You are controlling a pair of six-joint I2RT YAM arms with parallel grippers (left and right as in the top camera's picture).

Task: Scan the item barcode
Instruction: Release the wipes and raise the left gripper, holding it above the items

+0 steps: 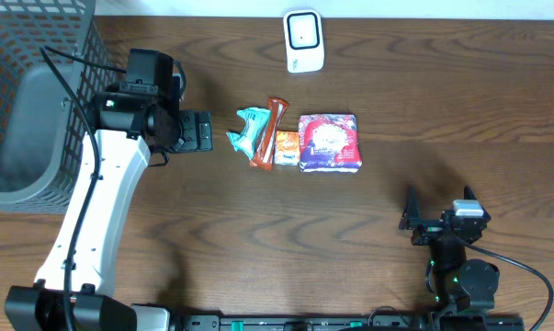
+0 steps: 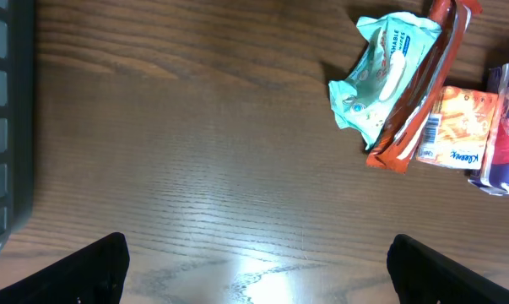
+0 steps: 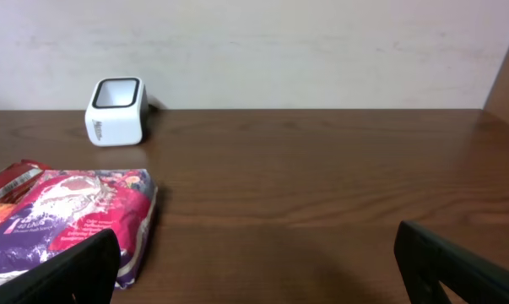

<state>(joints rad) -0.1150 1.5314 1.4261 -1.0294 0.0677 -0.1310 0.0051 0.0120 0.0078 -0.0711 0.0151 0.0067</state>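
A dark wood-grain table [image 1: 258, 221] stands against a plain pale wall [image 3: 279, 42].

Overhead view: looks straight down from high above the table [image 1: 258, 244]. It sees both arms, the grey basket [image 1: 10, 55] at the picture's left, and the scanner [image 1: 304, 41] at the top.
Left wrist view: rides on the left arm [image 1: 102, 202], close over the wood, looking down.
Right wrist view: rides on the right arm [image 1: 456, 248], low by the table top, looking flat across it to the pale wall [image 3: 322, 51].
Overhead and left wrist share: the teal packet [image 1: 249, 131], the red bar [image 1: 269, 133] and the orange pack [image 1: 287, 145].
Overhead and right wrist share: the scanner, far off.
All three share: the pink pack [image 1: 329, 142], cut off at the edge in both wrist views.
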